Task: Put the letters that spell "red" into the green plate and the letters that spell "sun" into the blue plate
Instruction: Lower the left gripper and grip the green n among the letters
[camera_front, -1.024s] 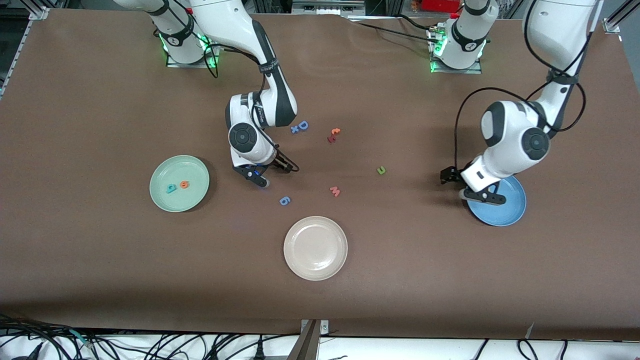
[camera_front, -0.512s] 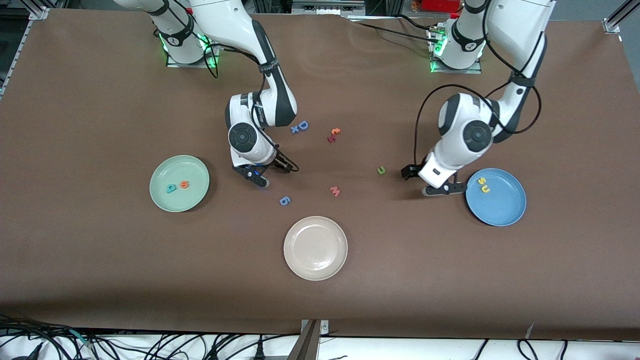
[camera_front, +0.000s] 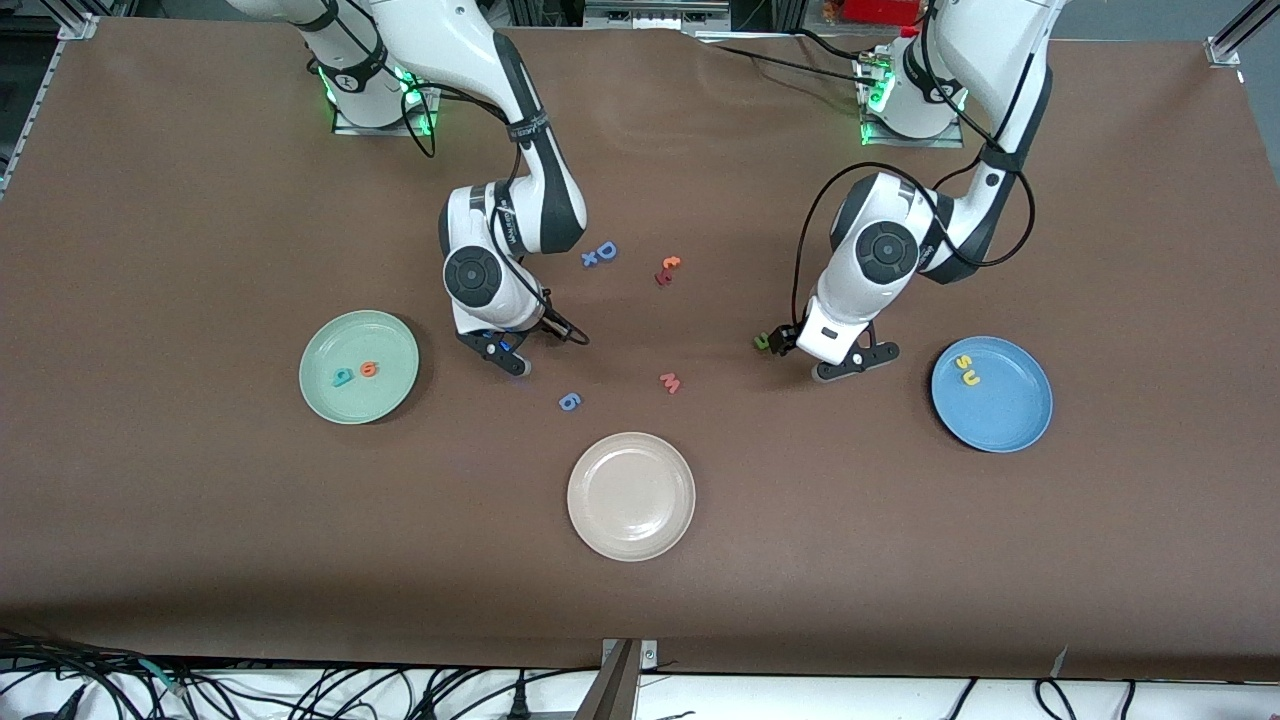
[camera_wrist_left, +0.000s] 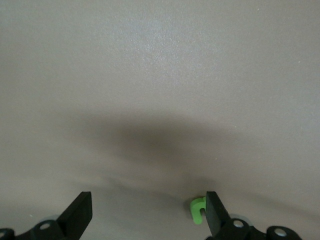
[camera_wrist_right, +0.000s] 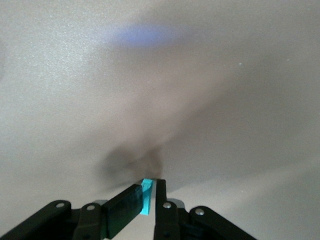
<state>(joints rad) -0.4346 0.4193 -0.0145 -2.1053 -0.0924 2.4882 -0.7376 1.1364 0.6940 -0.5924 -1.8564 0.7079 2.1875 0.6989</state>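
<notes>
Two letters lie in each plate: teal d and orange e in the green plate, yellow s and u in the blue plate.
Pinched shut on the teal r, the right gripper hangs over the table beside the green plate. With fingers spread wide, the left gripper is over the table by the green n, which sits just beside one fingertip.

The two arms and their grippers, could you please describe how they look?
Both arms are glossy white with dark grey joint bands and round dark caps. Black cables loop along each. Green lights glow at their bases. The left gripper and right gripper have black fingers.
</notes>
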